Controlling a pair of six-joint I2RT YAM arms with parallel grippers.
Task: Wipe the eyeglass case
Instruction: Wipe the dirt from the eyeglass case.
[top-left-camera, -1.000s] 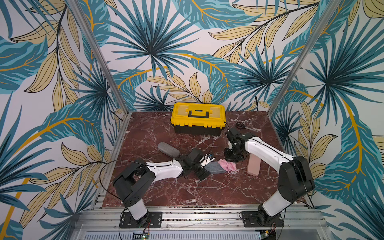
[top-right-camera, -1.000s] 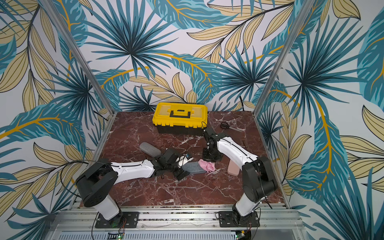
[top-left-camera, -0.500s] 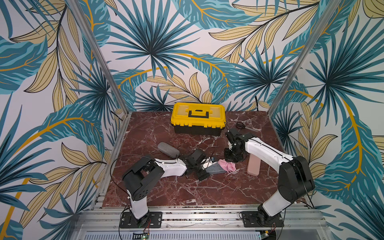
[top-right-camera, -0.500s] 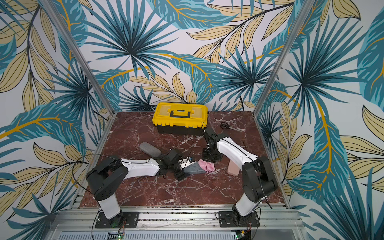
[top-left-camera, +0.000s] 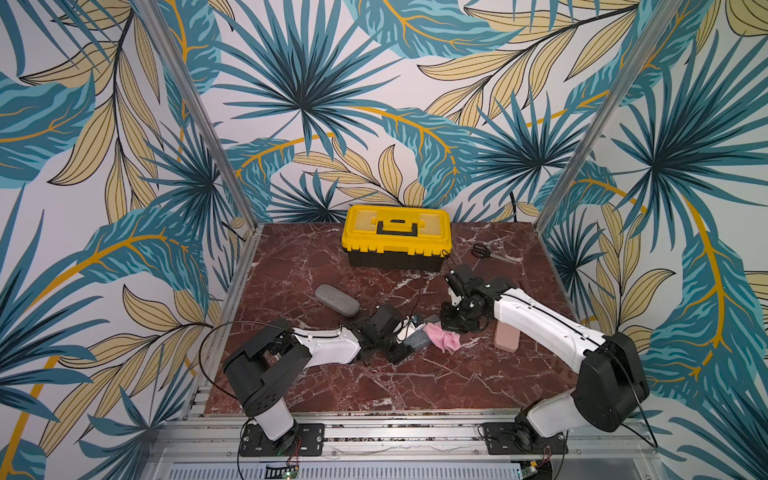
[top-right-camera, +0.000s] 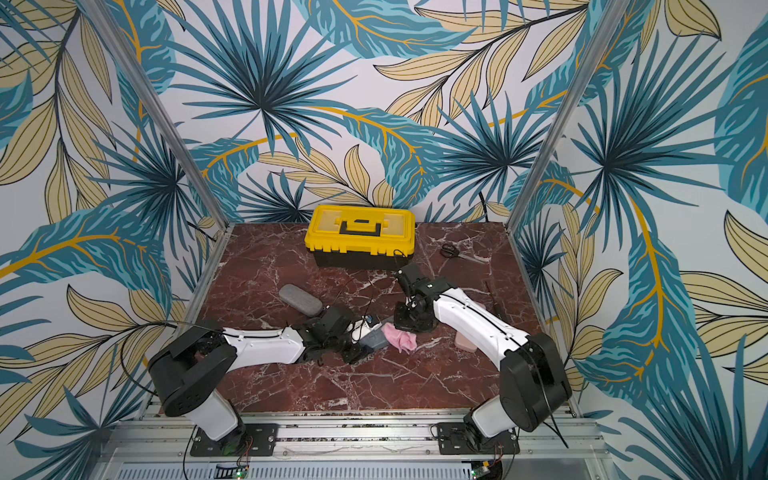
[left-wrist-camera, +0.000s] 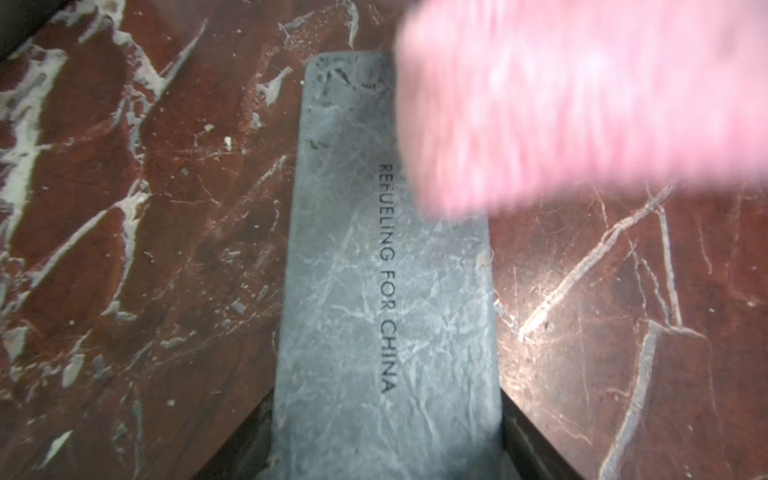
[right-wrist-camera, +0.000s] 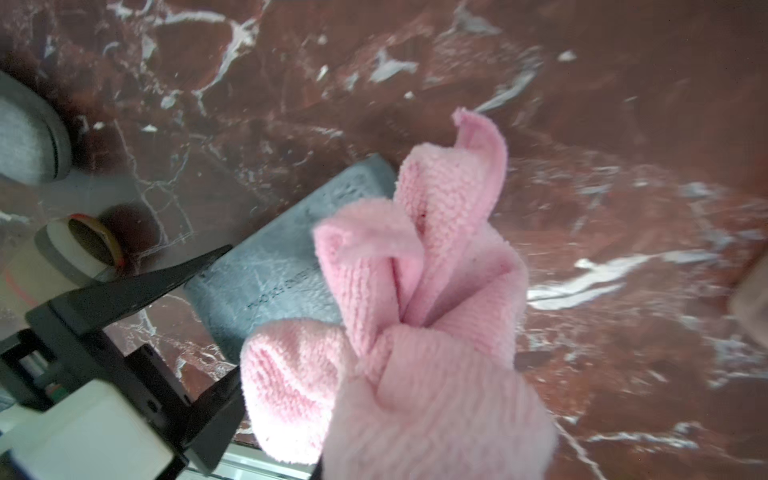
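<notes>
I have the left gripper closed in on the flat grey rectangular eyeglass case with black lettering. Its dark jaws sit against both long edges at the near end. The case runs straight out ahead of them, lying flat on the red marble tabletop. The right gripper is clamped tight on the bunched pink microfibre cloth. The cloth hangs beneath it and rests over the end of the case farthest from the left jaws, towards one long edge.

As I judge it, the step in hand is the wipe itself. To do it well I want the left clamp firm and low so the case cannot skid or pivot under the cloth. Then I drag the cloth along the lettered face towards the left jaws with light downward pressure and stop short of the fingertips. The cloth covers only part of the width, so a second pass must shift across to the bare edge. The loose folds could snag on a left finger, so I keep the strokes slow.

A second ago the left jaws stood wide apart either side of the case, and they have now come in to its edges. The right arm, the cloth and the case have all moved
</notes>
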